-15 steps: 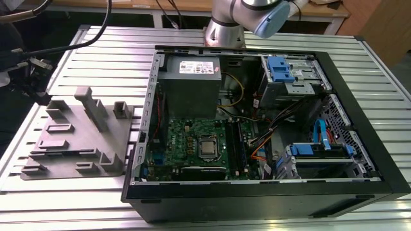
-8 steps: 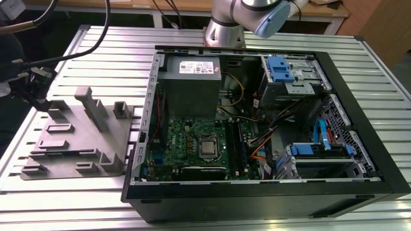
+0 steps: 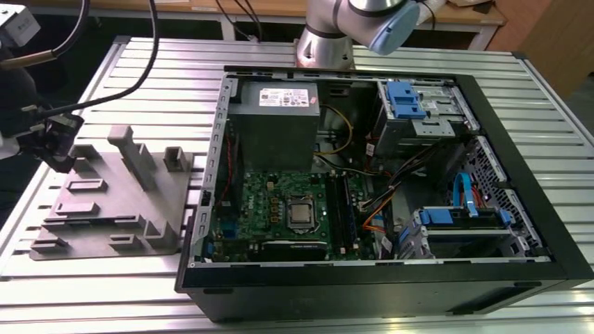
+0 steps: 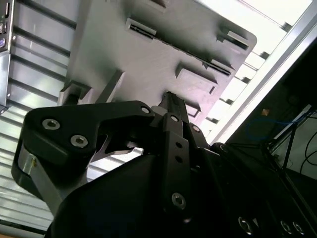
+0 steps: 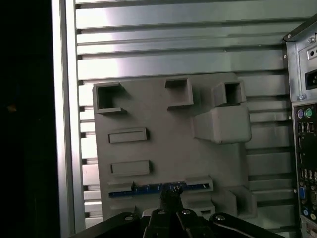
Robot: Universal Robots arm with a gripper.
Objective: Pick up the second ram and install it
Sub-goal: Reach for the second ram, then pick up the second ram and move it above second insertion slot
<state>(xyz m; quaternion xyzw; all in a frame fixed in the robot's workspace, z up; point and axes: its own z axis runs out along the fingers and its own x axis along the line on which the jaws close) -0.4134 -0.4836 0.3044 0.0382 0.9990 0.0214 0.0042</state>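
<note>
Gripper (image 5: 171,193) fingers pinch the second ram (image 5: 141,190), which stands edge-up in the grey holder (image 5: 168,134) among raised blocks. On the slatted worktop (image 3: 158,76), the open computer case (image 3: 371,289) stands just beside the holder, toward the exterior view's right.

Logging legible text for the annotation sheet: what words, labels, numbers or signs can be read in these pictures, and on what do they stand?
No text can be read as it stands.
White label on the grey power supply: print too small to read.
Motherboard: markings too blurred to read.
Case rear panel in the first wrist view: marks by the ports too small to read.
</note>
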